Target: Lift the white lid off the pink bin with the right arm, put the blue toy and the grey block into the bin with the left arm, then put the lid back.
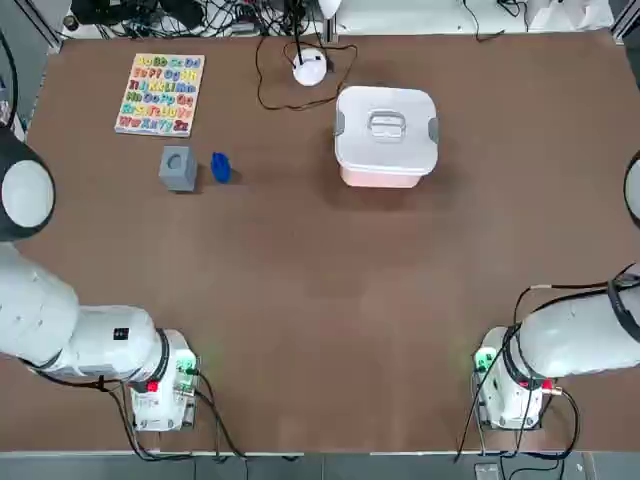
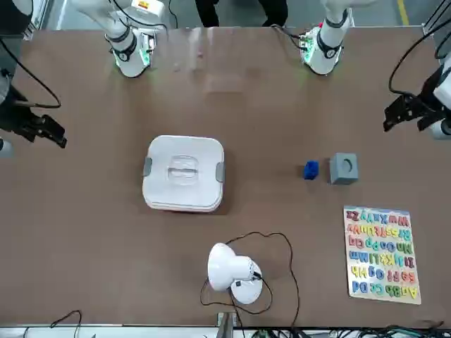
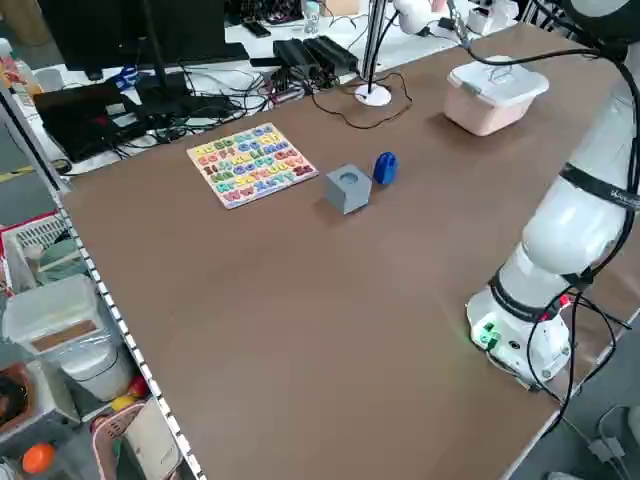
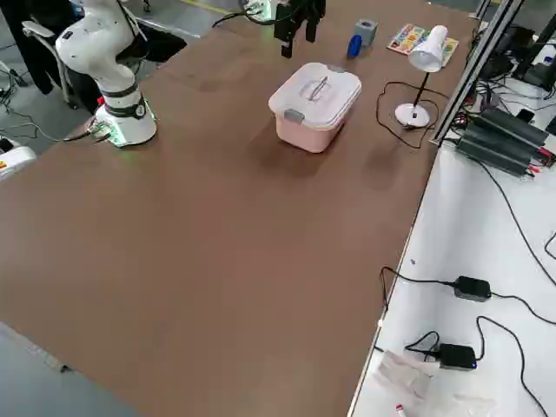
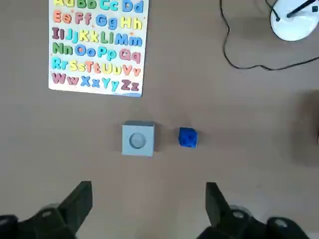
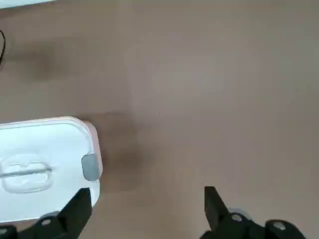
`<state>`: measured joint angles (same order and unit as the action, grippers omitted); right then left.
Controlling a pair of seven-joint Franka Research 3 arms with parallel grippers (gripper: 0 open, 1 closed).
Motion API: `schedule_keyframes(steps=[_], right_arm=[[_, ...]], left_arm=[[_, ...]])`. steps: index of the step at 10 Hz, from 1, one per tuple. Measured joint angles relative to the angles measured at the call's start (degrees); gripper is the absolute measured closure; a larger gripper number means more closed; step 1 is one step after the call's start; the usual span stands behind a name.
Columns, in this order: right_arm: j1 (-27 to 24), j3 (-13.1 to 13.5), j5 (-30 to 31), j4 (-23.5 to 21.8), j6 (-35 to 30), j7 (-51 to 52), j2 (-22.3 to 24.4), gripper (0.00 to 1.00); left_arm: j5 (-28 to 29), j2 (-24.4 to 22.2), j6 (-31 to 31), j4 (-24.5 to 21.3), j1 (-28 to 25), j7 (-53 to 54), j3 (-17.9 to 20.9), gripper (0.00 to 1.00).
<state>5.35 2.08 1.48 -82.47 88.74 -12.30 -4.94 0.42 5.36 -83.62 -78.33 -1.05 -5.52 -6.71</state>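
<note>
The white lid (image 1: 386, 122) sits shut on the pink bin (image 1: 380, 180) at the table's far middle-right; its grey clip shows in the right wrist view beside the lid (image 6: 40, 164). The grey block (image 1: 177, 167) and the blue toy (image 1: 221, 168) stand side by side at the far left, apart from each other. My left gripper (image 5: 148, 199) hovers open above the table on the near side of the block (image 5: 138, 141) and the toy (image 5: 187, 137). To the right of the bin my right gripper (image 6: 147, 205) hangs open and empty. Both grippers (image 2: 412, 113) (image 2: 44, 129) are held off the table's sides.
An alphabet puzzle board (image 1: 160, 93) lies beyond the block. A small white lamp (image 1: 310, 68) with a black cable stands behind the bin. The arm bases (image 1: 165, 385) (image 1: 510, 385) sit at the near edge.
</note>
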Motion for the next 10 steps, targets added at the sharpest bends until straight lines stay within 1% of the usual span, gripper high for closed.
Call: schedule_keyframes(steps=[5,6,7,8,10], right_arm=[[0.0,0.0,0.0,0.0,0.1,-0.1,0.0,0.00],[0.1,0.0,0.0,0.0,0.1,-2.3,0.0,0.00],[0.4,-0.1,-0.1,0.0,0.1,-7.1,0.0,0.00],[1.5,-0.3,-0.1,0.0,0.3,-12.7,-0.1,0.00],[4.0,-0.6,-1.0,-0.1,1.3,-25.8,-1.0,0.00]], left_arm=[[0.0,0.3,0.5,-1.6,0.1,0.0,-0.8,0.00],[0.1,0.3,0.4,-2.5,0.0,0.0,-0.8,0.00],[0.1,0.3,-0.9,-4.3,0.0,0.0,-0.8,0.00],[0.1,0.1,-4.4,-7.0,0.0,0.1,-0.9,0.00],[0.1,-1.3,-13.0,-14.9,0.2,-0.1,-1.5,0.00]])
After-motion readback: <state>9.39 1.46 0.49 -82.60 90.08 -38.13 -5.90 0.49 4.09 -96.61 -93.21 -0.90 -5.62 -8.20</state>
